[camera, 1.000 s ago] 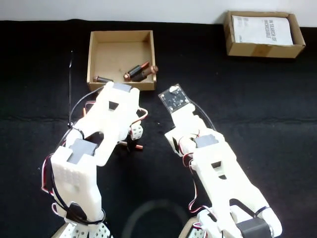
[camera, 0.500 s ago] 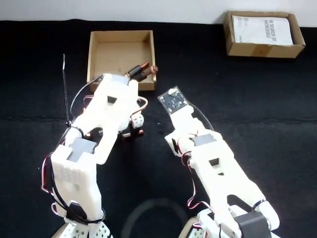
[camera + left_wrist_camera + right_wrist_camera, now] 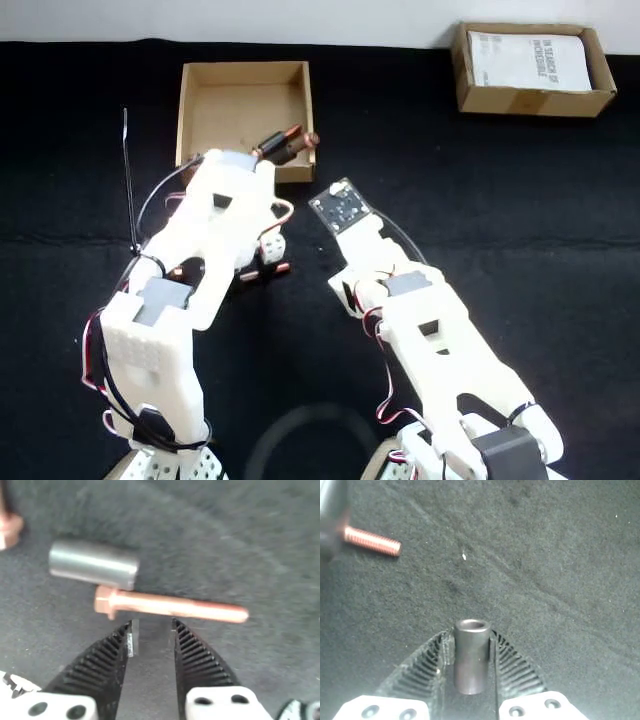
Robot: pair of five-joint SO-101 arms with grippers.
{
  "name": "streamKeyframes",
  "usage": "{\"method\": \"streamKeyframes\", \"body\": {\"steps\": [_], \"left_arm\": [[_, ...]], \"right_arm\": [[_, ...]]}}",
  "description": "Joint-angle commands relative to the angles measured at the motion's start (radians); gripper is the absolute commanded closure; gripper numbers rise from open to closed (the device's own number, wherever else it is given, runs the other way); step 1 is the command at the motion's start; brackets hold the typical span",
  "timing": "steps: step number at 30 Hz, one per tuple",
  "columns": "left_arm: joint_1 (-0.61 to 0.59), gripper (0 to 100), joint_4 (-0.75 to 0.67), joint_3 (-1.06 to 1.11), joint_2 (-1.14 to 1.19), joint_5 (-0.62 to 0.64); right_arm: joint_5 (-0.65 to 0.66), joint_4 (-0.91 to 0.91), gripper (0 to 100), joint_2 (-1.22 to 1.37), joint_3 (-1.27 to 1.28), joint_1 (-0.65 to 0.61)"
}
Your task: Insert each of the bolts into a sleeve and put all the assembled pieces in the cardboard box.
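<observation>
A copper bolt (image 3: 170, 607) lies flat on the black cloth just beyond my left gripper (image 3: 152, 627), which is open and holds nothing. A loose grey sleeve (image 3: 92, 563) rests beside the bolt's head, and another bolt head (image 3: 7, 527) shows farther off. My right gripper (image 3: 470, 637) is shut on a second grey sleeve (image 3: 471, 660), its bore pointing outward, with a bolt's threaded end (image 3: 372, 541) lying ahead of it. From above, the bolt (image 3: 272, 268) lies under the left arm, near the cardboard box (image 3: 243, 68), which holds assembled pieces (image 3: 285, 145) at its near right corner.
A second cardboard box (image 3: 530, 95) with a printed sheet in it stands at the back right. A thin black cable (image 3: 128, 180) rises beside the left arm. Both arms stand close together mid-table on black cloth.
The left arm has moved forward toward the cardboard box and now covers its near edge. The right arm's wrist has shifted slightly left with the sleeve held.
</observation>
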Motion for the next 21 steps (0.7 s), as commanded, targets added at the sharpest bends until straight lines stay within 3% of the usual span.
{"method": "streamKeyframes", "body": {"steps": [1, 3, 9, 21], "left_arm": [[-0.005, 92, -0.006, 0.05, -0.008, -0.002], [-0.013, 100, -0.014, 0.074, -0.008, -0.002], [-0.008, 99, -0.029, 0.073, -0.007, -0.002], [-0.082, 99, -0.242, 0.073, -0.007, -0.008]], "right_arm": [[0.011, -0.013, 99.1, -0.004, -0.019, -0.007], [0.009, -0.013, 99.1, -0.004, -0.021, -0.007], [0.009, -0.013, 99.1, -0.004, -0.021, -0.007], [0.015, -0.013, 99.1, -0.004, -0.018, -0.002]]}}
